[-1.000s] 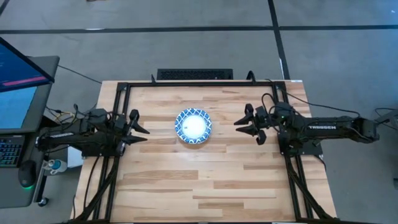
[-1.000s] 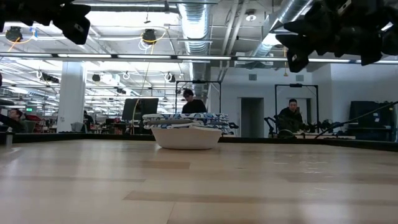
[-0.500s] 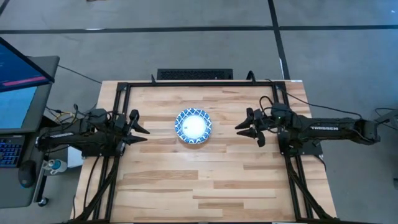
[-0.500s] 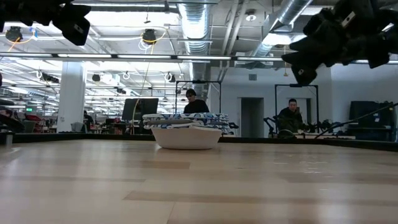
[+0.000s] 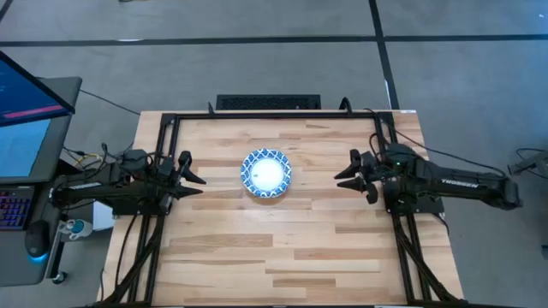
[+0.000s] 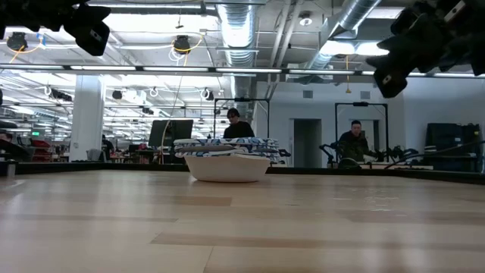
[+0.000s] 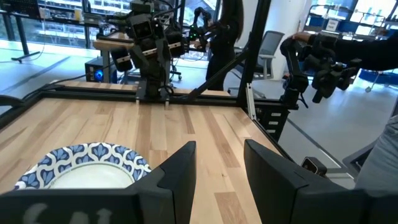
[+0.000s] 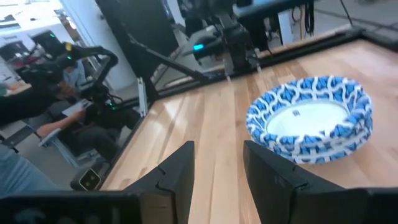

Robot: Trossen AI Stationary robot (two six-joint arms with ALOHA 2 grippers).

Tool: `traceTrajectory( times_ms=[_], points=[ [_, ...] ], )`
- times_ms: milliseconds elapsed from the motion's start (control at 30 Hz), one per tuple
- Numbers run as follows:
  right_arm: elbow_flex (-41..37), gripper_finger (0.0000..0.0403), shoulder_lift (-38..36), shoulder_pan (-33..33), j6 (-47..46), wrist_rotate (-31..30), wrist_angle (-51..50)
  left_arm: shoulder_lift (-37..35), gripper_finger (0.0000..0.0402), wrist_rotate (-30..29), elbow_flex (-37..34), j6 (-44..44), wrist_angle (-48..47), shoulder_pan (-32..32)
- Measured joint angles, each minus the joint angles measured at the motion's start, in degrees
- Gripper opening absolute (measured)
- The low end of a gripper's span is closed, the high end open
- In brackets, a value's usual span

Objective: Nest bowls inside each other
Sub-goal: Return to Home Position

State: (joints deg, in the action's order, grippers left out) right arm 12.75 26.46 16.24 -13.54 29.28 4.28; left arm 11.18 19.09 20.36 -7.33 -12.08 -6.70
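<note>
Evidently the nesting itself is done: the bowls [image 5: 267,174] sit as one stack near the middle of the table [image 5: 257,257], and no loose bowl shows in any view. The left gripper [image 5: 199,185] hangs to the stack's left and the right gripper [image 5: 342,180] to its right. Both are well apart from it and raised off the wood, fingers parted, holding nothing. Judgement: the step in hand is the return to rest. Next, each arm need only fold back to its own side, keeping clear of the stack.
</note>
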Motion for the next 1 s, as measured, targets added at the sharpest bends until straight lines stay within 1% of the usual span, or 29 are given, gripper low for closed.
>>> traceTrajectory(
  times_ms=[267,367,533,833,1000],
  points=[
    [0.00,0.0159,-8.81,-3.46,-0.01,0.02,-1.00,0.00,0.0125,0.00,0.00,-0.02,0.00,0.00],
    [0.00,0.0159,-11.23,-4.71,0.00,0.02,-1.04,0.00,0.0125,0.00,0.00,-1.30,0.00,0.00],
    [0.00,0.0159,-13.78,-5.74,-0.02,0.02,-1.01,0.00,0.0125,0.00,0.00,-2.83,0.00,0.00],
    [0.00,0.0159,-18.22,-5.74,-0.01,0.02,-1.03,0.00,0.0125,0.00,0.00,-2.97,0.16,-0.02],
    [0.00,0.0159,-19.42,-5.74,-0.02,0.02,-1.06,0.02,0.0125,0.06,0.00,-2.79,3.09,-0.02]
  ],
)
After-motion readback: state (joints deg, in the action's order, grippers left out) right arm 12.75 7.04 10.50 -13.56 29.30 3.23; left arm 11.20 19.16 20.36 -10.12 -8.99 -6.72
